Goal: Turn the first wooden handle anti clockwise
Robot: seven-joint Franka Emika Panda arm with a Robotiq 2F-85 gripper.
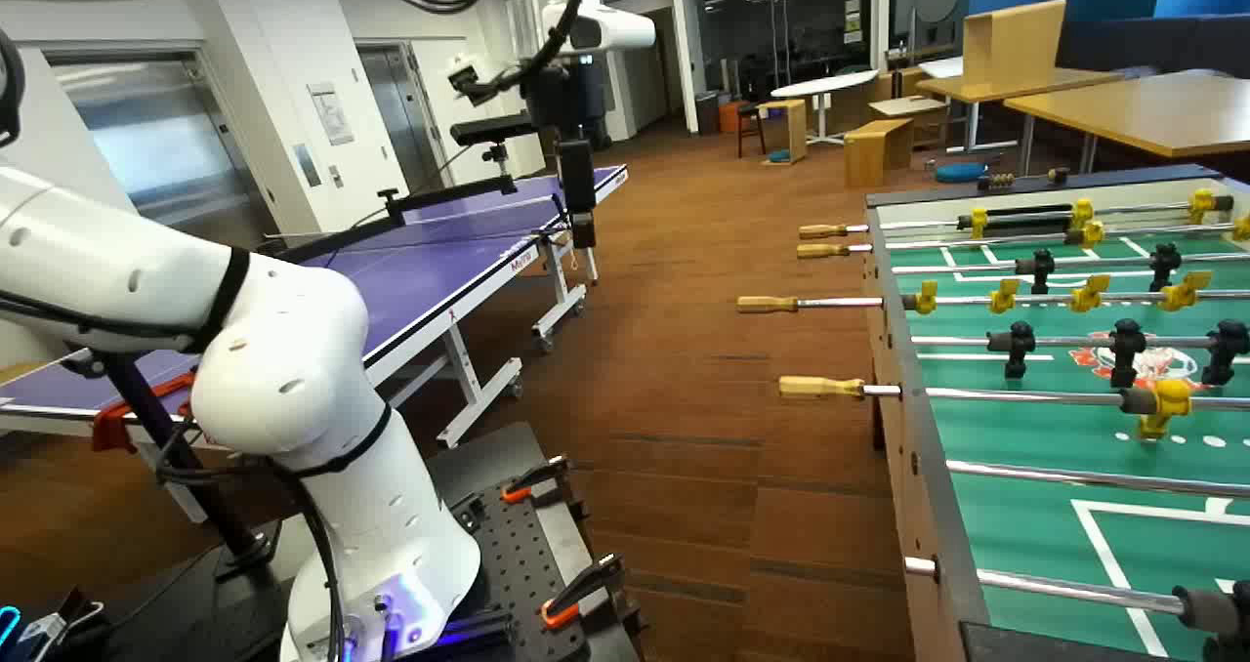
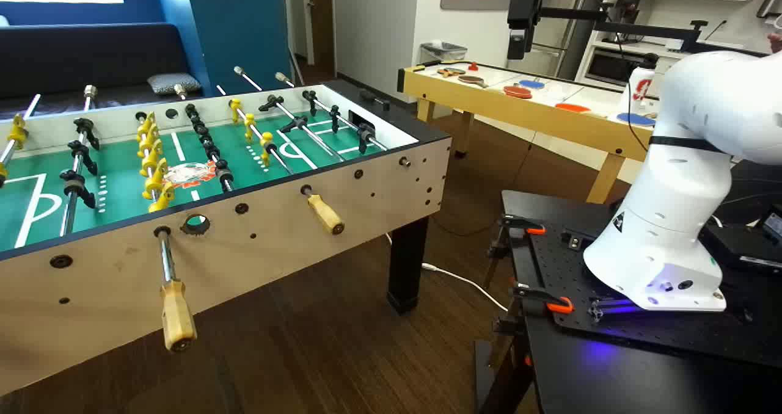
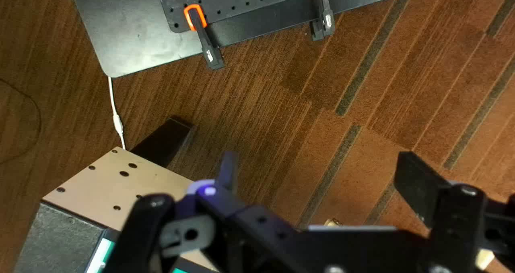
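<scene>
Several pale wooden handles stick out from the side of the foosball table (image 1: 906, 467). In an exterior view the nearest handle (image 1: 820, 387) lies level on its rod, with others (image 1: 767, 304) behind it. In an exterior view two handles show, a shorter-rodded one (image 2: 325, 214) and one pulled further out (image 2: 178, 316). My gripper (image 1: 582, 230) points down in the air, above and apart from the handles; it also shows in an exterior view (image 2: 517, 44). In the wrist view the fingers (image 3: 318, 162) are wide apart with only floor between them. A handle tip (image 3: 333, 222) peeks out there, mostly hidden by the gripper.
The robot's black bench (image 2: 519, 304) carries clamps with orange pads (image 2: 559, 305). A purple ping-pong table (image 1: 430, 271) stands behind the arm. A wooden-sided game table (image 2: 489, 93) holds paddles. The foosball table's corner (image 3: 120, 172) lies lower left in the wrist view.
</scene>
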